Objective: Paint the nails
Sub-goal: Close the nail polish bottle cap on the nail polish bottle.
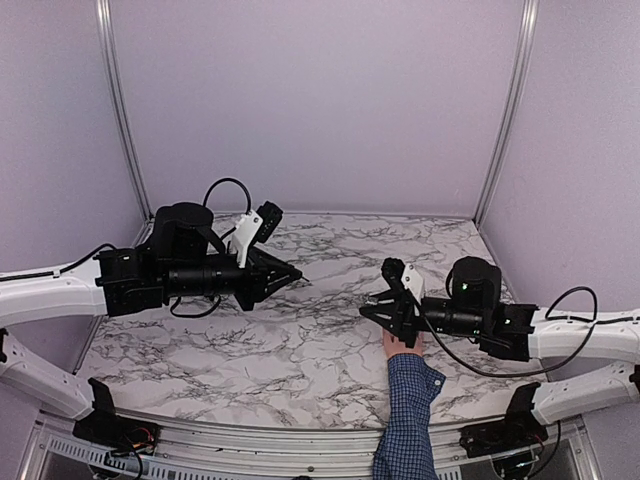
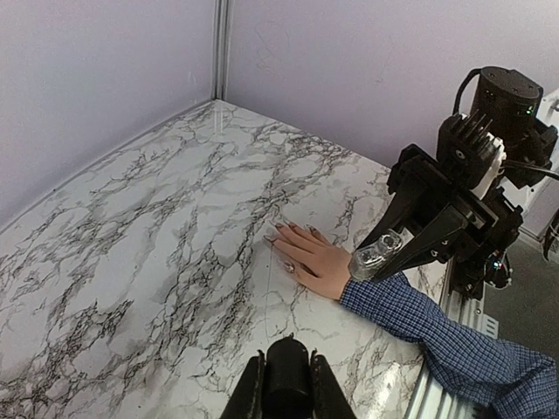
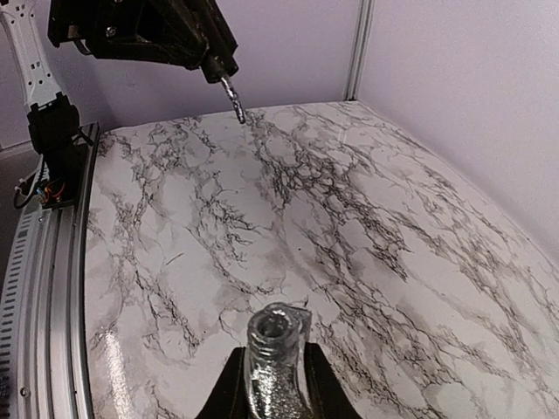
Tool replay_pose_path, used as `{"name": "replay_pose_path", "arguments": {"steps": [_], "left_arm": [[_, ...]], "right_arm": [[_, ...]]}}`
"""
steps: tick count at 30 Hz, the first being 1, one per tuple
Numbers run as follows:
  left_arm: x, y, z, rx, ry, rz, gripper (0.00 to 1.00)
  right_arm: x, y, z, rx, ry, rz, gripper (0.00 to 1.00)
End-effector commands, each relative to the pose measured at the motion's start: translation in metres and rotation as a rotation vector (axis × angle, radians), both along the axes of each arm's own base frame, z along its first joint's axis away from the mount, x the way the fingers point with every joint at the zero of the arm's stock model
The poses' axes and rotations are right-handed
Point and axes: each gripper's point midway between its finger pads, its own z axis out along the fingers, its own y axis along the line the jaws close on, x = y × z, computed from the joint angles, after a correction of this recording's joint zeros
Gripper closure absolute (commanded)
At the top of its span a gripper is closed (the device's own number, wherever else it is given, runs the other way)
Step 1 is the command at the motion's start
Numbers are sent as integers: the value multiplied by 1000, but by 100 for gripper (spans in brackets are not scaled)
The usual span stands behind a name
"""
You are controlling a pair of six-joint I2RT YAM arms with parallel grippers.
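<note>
Between the left jaws sits a dark cap (image 2: 287, 381), clamped tight from both sides. In the right wrist view a thin brush (image 3: 234, 98) with a silvery tip hangs from that cap, angled downward in the air above the marble-patterned worktop (image 1: 300, 352).

The right jaws are clenched on a small clear glass bottle (image 3: 274, 351) with glittery silver contents. Its open neck points out ahead of the fingertips. Brush and bottle are well apart, and the two pairs of jaws face each other across the middle of the worktop with bare marble between their tips.

Below the right jaws a pale hand (image 2: 316, 259) lies flat on the worktop, palm down and fingers spread, pointing away from the near edge. A blue checked sleeve (image 2: 437, 330) runs back from the wrist toward that edge. From the left wrist view the bottle hangs over the wrist end of the hand, where skin meets cloth; whether the glass touches the hand cannot be told.

The nails (image 2: 281, 226) lie lower than the bottle's neck and off to its side, far ahead of the left jaws and the brush. They show as small greyish ovals at the fingertips. In the top view they are hidden under the right jaws.
</note>
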Motion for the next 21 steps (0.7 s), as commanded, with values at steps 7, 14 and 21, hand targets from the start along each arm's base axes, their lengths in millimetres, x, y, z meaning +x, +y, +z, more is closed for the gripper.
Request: {"name": "replay_pose_path", "arguments": {"steps": [7,14,21], "left_arm": [[-31,-15,-1,35,-17,-128,100],[-44,-26,25,-139,7,-190,100],[-55,-40,28,-157,28,-246,100]], "right_arm": [[-9,41,23,22,-98,124,100],[-20,47,28,45,-132,169,100],[-29,53,32,43,-151,204,100]]}}
